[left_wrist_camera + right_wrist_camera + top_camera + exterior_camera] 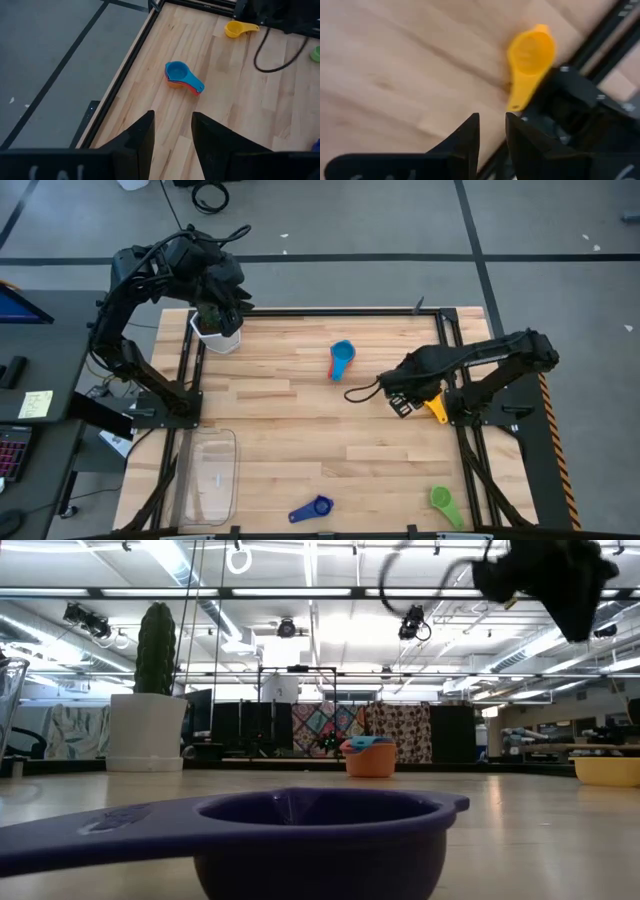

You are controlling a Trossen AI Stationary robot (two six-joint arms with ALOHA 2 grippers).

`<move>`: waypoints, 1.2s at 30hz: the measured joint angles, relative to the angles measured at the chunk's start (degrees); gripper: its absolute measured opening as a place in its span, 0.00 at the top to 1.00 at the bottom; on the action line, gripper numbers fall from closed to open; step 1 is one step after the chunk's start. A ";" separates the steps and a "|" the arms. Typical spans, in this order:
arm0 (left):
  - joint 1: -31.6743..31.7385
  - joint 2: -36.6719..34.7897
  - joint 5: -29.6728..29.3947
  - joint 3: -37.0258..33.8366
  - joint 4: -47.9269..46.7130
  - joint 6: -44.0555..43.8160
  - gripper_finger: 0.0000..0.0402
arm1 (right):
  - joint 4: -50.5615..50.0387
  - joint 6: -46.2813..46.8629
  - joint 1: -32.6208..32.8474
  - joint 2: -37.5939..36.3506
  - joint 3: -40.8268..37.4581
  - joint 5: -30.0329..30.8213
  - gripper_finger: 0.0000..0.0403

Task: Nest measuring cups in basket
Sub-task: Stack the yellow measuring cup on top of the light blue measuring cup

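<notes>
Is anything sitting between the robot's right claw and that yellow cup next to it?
Nothing visible does. The right tool, empty, hangs above bare wood, and the yellow cup lies just beside it near the table's right edge. The only thing close behind the cup is the right arm's own base.

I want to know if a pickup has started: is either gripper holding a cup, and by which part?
Nothing is held. The right gripper hangs empty near the yellow cup; the left gripper is empty too.
</notes>
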 joint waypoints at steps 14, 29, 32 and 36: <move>0.00 0.00 0.00 0.00 0.00 -1.99 0.66 | 16.23 -7.98 -8.97 0.00 -19.90 -1.05 0.77; 0.00 0.00 0.02 0.00 0.00 -2.14 0.66 | 22.74 -15.72 -16.76 0.00 -28.37 -2.26 0.78; 0.01 0.00 0.01 0.00 0.00 -2.13 0.66 | 22.80 -16.26 -17.78 0.00 -29.07 -1.49 0.78; 0.01 0.00 0.02 0.00 0.00 -2.12 0.66 | 23.84 -18.24 -18.91 0.00 -29.63 -2.36 0.78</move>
